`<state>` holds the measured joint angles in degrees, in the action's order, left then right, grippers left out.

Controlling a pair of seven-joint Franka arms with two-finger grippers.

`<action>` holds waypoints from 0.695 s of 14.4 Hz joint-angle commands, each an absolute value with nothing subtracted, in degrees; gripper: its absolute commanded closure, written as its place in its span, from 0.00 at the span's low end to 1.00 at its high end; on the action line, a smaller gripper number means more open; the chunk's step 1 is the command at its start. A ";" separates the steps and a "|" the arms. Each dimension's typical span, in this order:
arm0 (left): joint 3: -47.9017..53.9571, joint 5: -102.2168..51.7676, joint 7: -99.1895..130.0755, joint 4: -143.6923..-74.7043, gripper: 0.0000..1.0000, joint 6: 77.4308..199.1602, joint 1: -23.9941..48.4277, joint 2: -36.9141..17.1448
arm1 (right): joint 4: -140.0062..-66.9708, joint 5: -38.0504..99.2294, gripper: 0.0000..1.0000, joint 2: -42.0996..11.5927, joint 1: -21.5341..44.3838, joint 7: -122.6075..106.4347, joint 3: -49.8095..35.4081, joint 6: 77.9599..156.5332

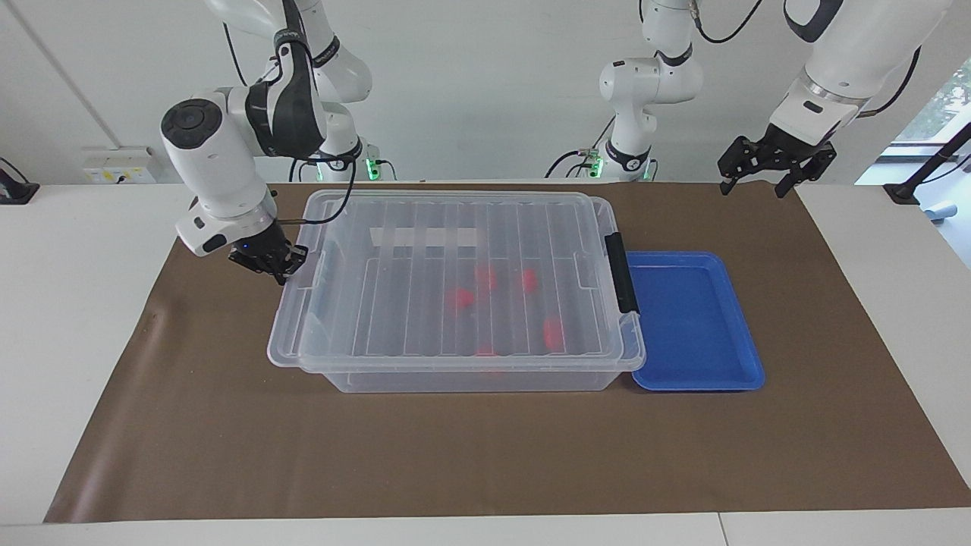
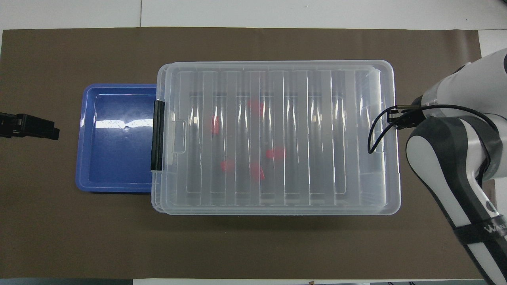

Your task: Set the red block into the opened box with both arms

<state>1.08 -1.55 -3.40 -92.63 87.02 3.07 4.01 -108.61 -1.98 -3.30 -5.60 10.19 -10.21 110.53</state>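
Observation:
The clear box [image 1: 455, 378] sits mid-table with its ribbed lid [image 1: 425, 303] lying almost squarely over it. Several red blocks [image 1: 459, 297] lie inside on the floor, seen through the lid [image 2: 317, 138]; one red block [image 2: 276, 153] is near the middle. My right gripper [image 1: 278, 265] is shut, its tips against the lid's end tab at the right arm's end of the box. My left gripper [image 1: 753, 186] hangs open and empty over the mat's edge at the left arm's end, and the left gripper [image 2: 39, 127] stands clear of the tray.
A shallow blue tray [image 1: 694, 318] with nothing in it butts against the box's black latch [image 1: 626, 273] at the left arm's end. Two slimmer white arms [image 1: 630, 83] stand at the robots' edge of the table. A brown mat [image 1: 485, 455] covers the table.

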 commanded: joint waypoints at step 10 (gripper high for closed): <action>1.32 -3.16 -4.39 -89.74 0.00 86.75 2.37 1.85 | -98.38 -1.84 1.00 -2.73 -6.06 11.34 -9.24 96.99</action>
